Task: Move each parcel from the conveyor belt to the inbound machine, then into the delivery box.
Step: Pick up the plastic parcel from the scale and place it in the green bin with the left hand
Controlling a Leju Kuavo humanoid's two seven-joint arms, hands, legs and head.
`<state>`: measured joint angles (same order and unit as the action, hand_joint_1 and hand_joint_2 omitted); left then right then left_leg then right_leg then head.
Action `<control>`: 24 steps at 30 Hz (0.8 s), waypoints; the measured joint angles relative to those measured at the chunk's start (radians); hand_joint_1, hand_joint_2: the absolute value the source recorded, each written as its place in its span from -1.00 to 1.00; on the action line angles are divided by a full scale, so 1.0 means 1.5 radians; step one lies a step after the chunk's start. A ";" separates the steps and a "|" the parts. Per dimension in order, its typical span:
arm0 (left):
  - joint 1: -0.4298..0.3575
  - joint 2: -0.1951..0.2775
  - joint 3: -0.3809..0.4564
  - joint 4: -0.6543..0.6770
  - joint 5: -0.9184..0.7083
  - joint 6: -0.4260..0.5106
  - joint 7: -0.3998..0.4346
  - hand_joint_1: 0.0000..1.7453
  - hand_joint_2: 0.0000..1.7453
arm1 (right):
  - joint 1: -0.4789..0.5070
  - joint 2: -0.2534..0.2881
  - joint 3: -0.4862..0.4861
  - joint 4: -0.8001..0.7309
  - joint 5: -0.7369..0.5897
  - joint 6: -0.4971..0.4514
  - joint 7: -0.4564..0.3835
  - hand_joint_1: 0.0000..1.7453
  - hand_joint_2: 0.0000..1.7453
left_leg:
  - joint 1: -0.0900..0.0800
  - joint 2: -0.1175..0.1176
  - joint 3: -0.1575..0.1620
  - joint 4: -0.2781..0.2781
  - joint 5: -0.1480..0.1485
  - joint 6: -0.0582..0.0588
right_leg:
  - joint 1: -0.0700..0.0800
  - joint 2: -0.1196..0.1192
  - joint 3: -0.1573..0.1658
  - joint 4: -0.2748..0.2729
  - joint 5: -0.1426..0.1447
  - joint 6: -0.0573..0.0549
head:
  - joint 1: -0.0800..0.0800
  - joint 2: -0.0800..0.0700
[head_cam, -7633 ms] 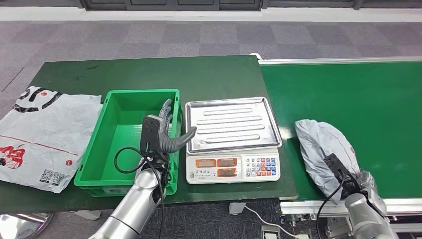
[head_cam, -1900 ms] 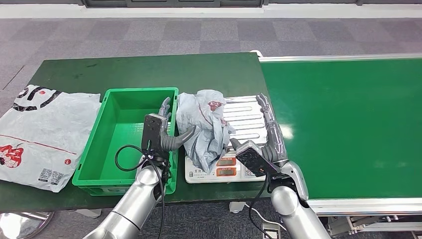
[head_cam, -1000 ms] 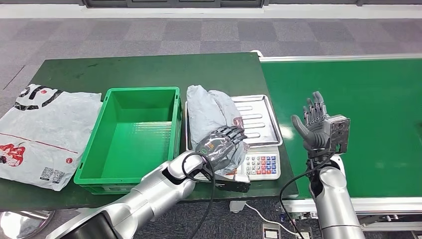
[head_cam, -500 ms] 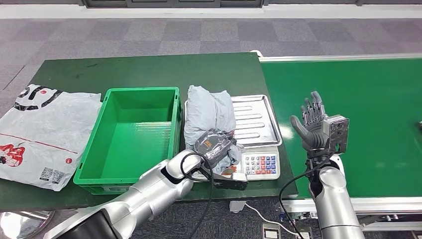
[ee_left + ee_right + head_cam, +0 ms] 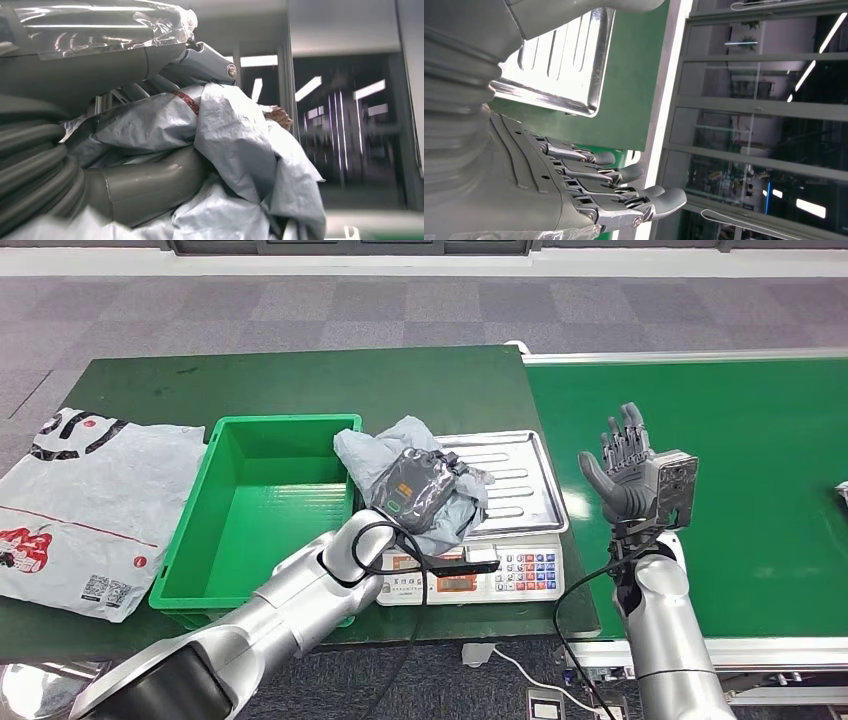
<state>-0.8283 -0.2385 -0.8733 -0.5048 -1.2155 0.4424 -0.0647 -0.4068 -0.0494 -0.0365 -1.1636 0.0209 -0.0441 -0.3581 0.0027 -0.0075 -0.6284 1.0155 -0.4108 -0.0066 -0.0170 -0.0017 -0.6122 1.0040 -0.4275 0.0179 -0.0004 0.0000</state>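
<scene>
Left hand (image 5: 420,490) grips the grey parcel (image 5: 400,455) lifted between scale tray (image 5: 520,485) and green box (image 5: 250,510), likely for dropping in; right hand (image 5: 630,475) empty, fingers spread, near the belt (image 5: 720,440).

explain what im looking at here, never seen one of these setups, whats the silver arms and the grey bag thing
This is a two-armed humanoid robot sorting parcels. The wide picture is from its head, looking down; the two close-ups come from cameras at each wrist. Its left hand grips a crumpled grey parcel, lifted over the scale beside the green box. The left wrist view shows that same parcel bunched in the hand. The right hand is raised, fingers apart, holding nothing, next to the green conveyor belt. A flat white printed bag lies on the table.
</scene>
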 joint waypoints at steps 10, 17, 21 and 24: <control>-0.091 0.014 0.059 -0.079 -0.210 -0.003 0.108 1.00 1.00 | -0.003 0.019 0.000 0.005 0.020 -0.014 -0.007 -1.00 1.00 | 0.000 0.000 -0.001 0.000 0.000 0.000 | 0.000 0.000 -0.001 0.000 0.000 0.000 | 0.000 0.000; -0.124 0.032 0.060 -0.049 -0.231 -0.001 0.133 1.00 1.00 | -0.007 0.019 -0.003 0.005 0.024 -0.014 -0.003 -1.00 1.00 | 0.000 0.000 -0.001 0.000 0.001 0.000 | 0.000 0.000 -0.001 0.000 0.000 0.000 | 0.000 0.000; -0.125 0.036 0.060 -0.033 -0.231 -0.010 0.154 1.00 1.00 | -0.008 0.019 -0.003 0.005 0.025 -0.013 -0.003 -1.00 1.00 | 0.000 0.000 -0.001 0.000 0.001 0.000 | 0.000 0.000 -0.001 0.000 0.000 0.000 | 0.000 0.000; -0.126 0.044 0.060 -0.014 -0.231 -0.014 0.170 1.00 1.00 | -0.008 0.019 -0.004 0.005 0.027 -0.012 -0.003 -1.00 1.00 | 0.000 0.000 -0.001 0.000 0.001 -0.001 | 0.000 0.000 -0.002 0.000 0.000 0.000 | 0.000 0.000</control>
<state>-1.0171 -0.1723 -0.7837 -0.5260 -1.5614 0.4208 0.1906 -0.4181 -0.0210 -0.0429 -1.1566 0.0611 -0.0626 -0.3624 0.0026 -0.0071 -0.6306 1.0155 -0.4097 -0.0073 -0.0171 -0.0010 -0.6153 1.0042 -0.4268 0.0172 -0.0004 0.0000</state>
